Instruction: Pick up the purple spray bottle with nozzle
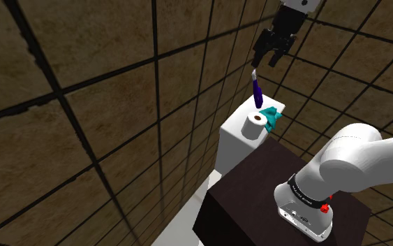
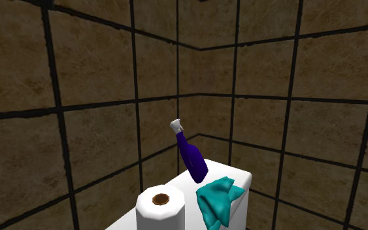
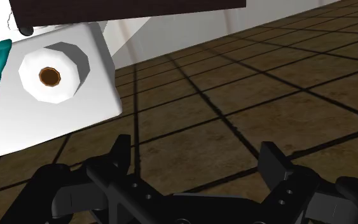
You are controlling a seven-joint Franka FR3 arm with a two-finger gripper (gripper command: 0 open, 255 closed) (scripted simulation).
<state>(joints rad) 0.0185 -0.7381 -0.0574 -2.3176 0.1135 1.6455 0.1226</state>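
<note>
Gripper [image 1: 266, 61]: wide open, empty, still high and off to one side of the nozzle.
Bottle [image 1: 257, 91]: purple, tilted, on the white tank [image 1: 233, 136], far side of the paper roll [image 1: 255, 124], beside the teal cloth [image 1: 272, 117].
Handling: likely light, stiff, slippery; grasp the neck below the nozzle.

No writing can be read; the faint marks on the arm's dark band [image 1: 305, 196] are too small.

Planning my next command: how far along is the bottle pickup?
Not yet done: the approach, since the open gripper is still well away from the nozzle. In hand: nothing; the purple spray bottle leans on the white tank, ungrasped. Left: line up, descend, close, lift.
</note>
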